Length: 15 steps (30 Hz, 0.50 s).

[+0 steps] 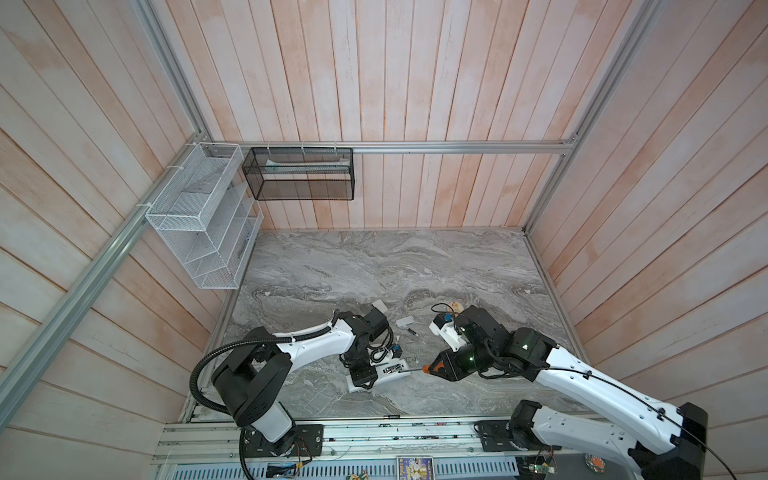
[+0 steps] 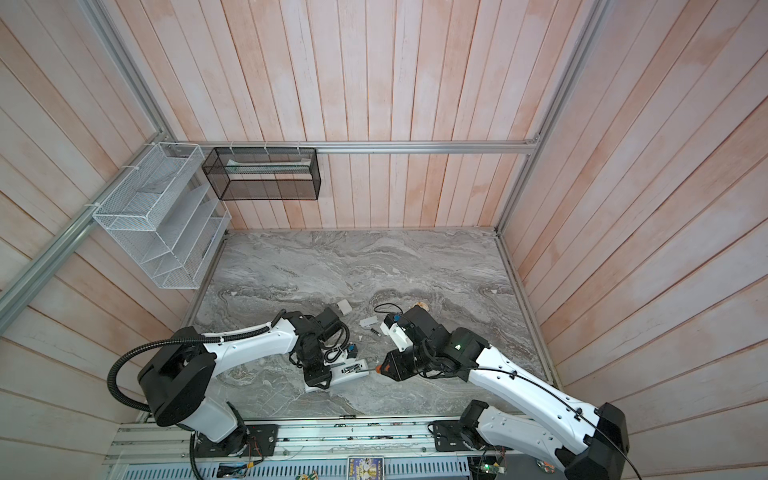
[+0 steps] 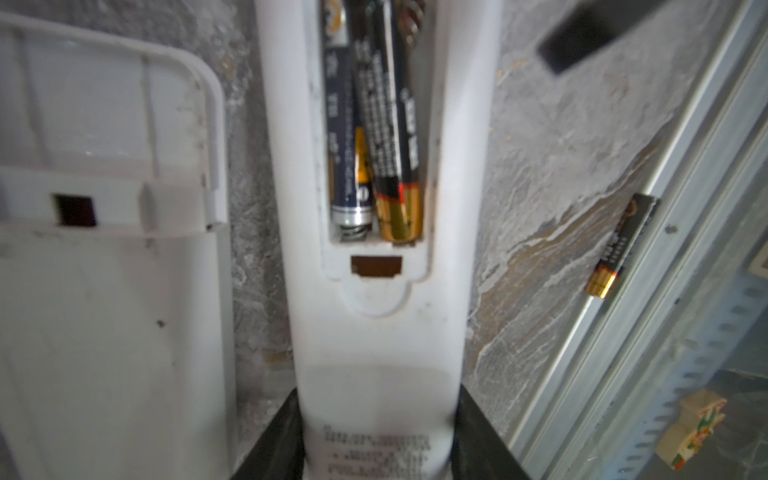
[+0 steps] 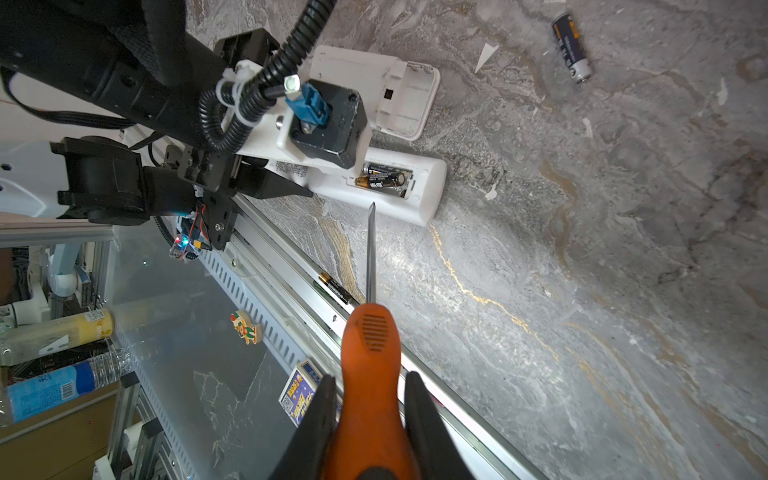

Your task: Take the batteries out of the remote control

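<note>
Marble tabletop [image 1: 374, 257]: my left gripper [image 3: 376, 436] clamps slim white remote [image 3: 374, 332], two batteries [image 3: 386, 124] in its open bay. Right gripper [image 4: 372, 415] clamps orange screwdriver [image 4: 370, 353], tip near bay. Wider remote [image 3: 104, 291] beside; loose battery [image 4: 571, 48] apart.

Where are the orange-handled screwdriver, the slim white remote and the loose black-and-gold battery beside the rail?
orange-handled screwdriver [image 4: 370, 353]: right wrist view, on the handle.
slim white remote [image 3: 374, 340]: left wrist view, body below the open bay.
loose black-and-gold battery [image 3: 620, 249]: left wrist view, mid-body.

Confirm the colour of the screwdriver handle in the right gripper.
Orange handle, with a plain grey metal shaft; shows best in the right wrist view.
</note>
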Each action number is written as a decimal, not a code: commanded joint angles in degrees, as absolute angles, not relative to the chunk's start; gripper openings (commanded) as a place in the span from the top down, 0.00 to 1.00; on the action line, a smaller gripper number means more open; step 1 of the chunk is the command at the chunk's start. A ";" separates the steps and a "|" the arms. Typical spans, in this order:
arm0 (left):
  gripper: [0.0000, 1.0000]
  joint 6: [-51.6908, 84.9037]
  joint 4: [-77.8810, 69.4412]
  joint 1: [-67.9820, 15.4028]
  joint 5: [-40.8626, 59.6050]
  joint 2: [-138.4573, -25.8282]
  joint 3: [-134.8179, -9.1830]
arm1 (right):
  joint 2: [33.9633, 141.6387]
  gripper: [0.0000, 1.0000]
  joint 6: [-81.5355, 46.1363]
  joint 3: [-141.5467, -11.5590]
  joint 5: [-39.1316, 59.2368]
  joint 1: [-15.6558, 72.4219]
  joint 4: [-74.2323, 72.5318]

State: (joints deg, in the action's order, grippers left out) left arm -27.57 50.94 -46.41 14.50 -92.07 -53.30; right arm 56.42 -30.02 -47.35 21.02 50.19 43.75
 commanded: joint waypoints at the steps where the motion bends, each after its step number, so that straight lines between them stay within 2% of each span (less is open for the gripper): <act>1: 1.00 -28.12 50.01 -46.67 15.03 -92.10 -52.38 | 56.48 1.00 -29.97 -45.67 21.99 49.99 41.90; 15: 1.00 -28.04 49.97 -47.29 13.84 -92.85 -52.01 | 56.21 1.00 -29.71 -45.03 21.87 49.77 40.50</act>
